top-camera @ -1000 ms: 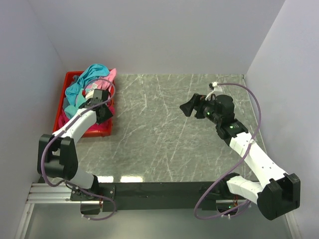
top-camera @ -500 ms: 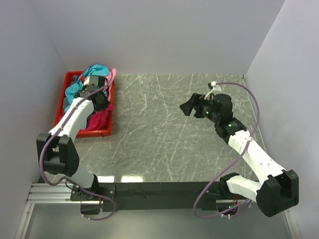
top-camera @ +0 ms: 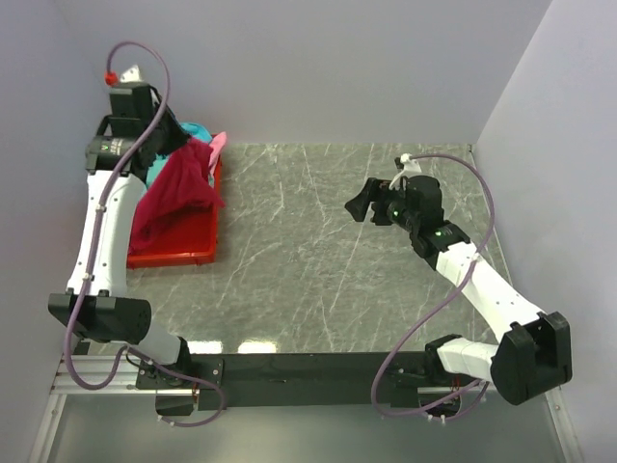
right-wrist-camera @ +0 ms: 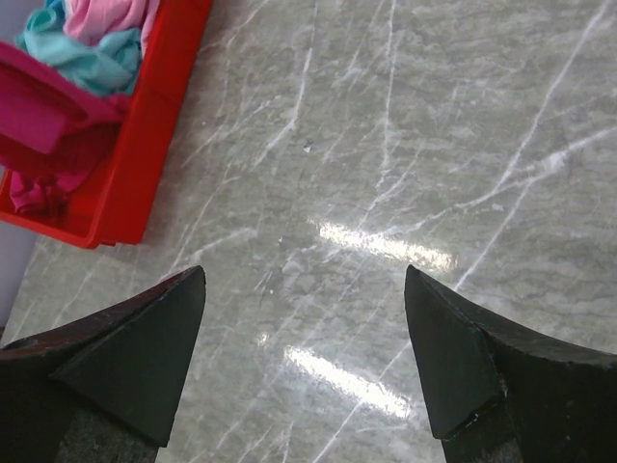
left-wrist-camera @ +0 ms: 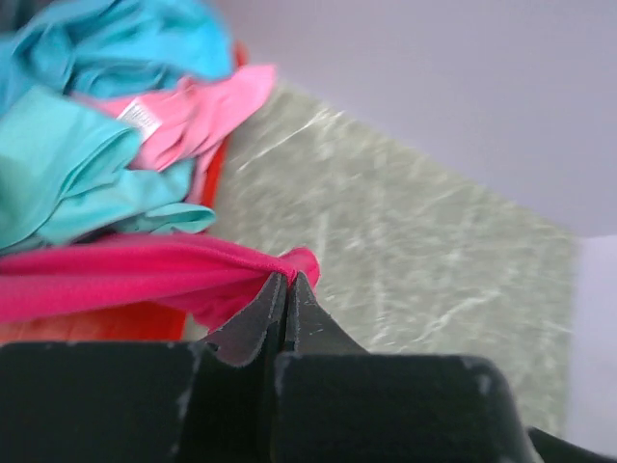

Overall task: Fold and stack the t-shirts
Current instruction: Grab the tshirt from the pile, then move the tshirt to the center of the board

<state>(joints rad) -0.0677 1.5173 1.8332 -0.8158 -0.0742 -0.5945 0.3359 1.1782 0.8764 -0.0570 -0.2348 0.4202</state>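
Observation:
My left gripper (left-wrist-camera: 287, 278) is shut on an edge of the magenta-red t-shirt (left-wrist-camera: 116, 278) and holds it high above the red bin; in the top view the shirt (top-camera: 174, 193) hangs from the gripper (top-camera: 172, 145) down into the bin. A teal t-shirt (left-wrist-camera: 87, 164) and a light pink t-shirt (left-wrist-camera: 207, 111) lie bunched in the bin below. My right gripper (right-wrist-camera: 305, 289) is open and empty above bare table at the centre right (top-camera: 363, 206). The right wrist view also shows the magenta shirt (right-wrist-camera: 48, 121) at its top left.
The red plastic bin (top-camera: 174, 253) stands at the table's left edge against the wall; its rim shows in the right wrist view (right-wrist-camera: 145, 145). The grey marble table (top-camera: 318, 251) runs from the bin to the right wall.
My left arm has risen from the bin toward the back left, lifting the magenta-red shirt up out of the pile. My right gripper has shifted slightly left and stayed open.

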